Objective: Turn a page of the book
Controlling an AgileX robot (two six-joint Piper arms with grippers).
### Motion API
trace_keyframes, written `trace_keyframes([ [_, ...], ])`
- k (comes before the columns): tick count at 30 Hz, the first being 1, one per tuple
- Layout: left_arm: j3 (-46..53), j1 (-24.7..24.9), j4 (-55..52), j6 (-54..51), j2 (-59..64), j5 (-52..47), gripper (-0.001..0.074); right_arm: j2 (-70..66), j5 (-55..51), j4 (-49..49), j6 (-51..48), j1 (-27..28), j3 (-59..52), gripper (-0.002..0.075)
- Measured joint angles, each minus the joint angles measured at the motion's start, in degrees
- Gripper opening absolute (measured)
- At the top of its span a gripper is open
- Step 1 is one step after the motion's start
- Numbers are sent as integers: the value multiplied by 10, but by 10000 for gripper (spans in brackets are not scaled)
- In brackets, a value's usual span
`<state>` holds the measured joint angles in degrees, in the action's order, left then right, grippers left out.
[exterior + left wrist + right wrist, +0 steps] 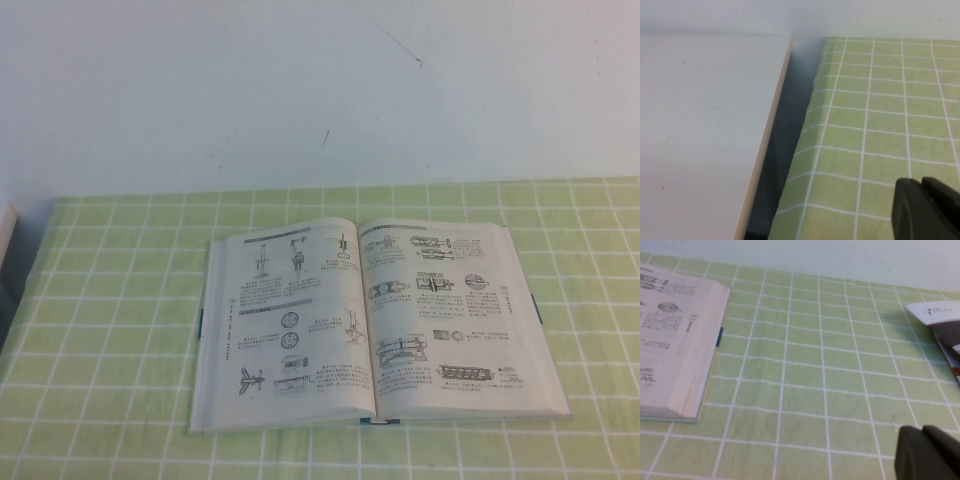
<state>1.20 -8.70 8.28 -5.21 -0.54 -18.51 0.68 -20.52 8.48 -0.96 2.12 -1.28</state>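
Right gripper [925,452]: only its dark fingertips show, at the lower right corner of the right wrist frame. The tips sit pressed together with nothing between them, above bare green checked tablecloth [805,385]. It is well apart from the book.

Left gripper [925,207]: dark tips at the lower right corner of the left wrist frame, above the same cloth. Only a thin seam shows between the two tips, so they appear closed and hold nothing.

Neither gripper nor arm appears in the high view.

The book [375,325] lies open and flat on the tablecloth at lower centre of the high frame, spine running up the frame. Both exposed leaves carry small mechanical drawings with text. The page [445,315] on the right side of the spread lies flat, untouched. A blue-grey cover edge shows at the bottom of the spine.

The right wrist view alone shows the book's thick page block [695,370] side-on at the left of its frame, and a separate printed booklet [940,330] at the right edge, well apart from the book.

The left wrist view alone shows a white board [705,135] filling the left of its frame, with a dark gap between it and the draped cloth edge.
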Motion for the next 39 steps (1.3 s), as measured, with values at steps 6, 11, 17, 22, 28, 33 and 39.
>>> trace_keyframes([
  [6, 0, 6, 0, 0, 0, 0, -4, 0, 0, 0, 0, 0, 0, -3],
  [11, 0, 38, 0, 0, 0, 0, -4, 0, 0, 0, 0, 0, 0, -3],
  [17, 0, 45, 0, 0, 0, 0, -4, 0, 0, 0, 0, 0, 0, -3],
  [22, 0, 45, 0, 0, 0, 0, -4, 0, 0, 0, 0, 0, 0, -3],
  [28, 0, 45, 0, 0, 0, 0, -4, 0, 0, 0, 0, 0, 0, -3],
  [33, 0, 45, 0, 0, 0, 0, -4, 0, 0, 0, 0, 0, 0, -3],
  [39, 0, 45, 0, 0, 0, 0, -4, 0, 0, 0, 0, 0, 0, -3],
])
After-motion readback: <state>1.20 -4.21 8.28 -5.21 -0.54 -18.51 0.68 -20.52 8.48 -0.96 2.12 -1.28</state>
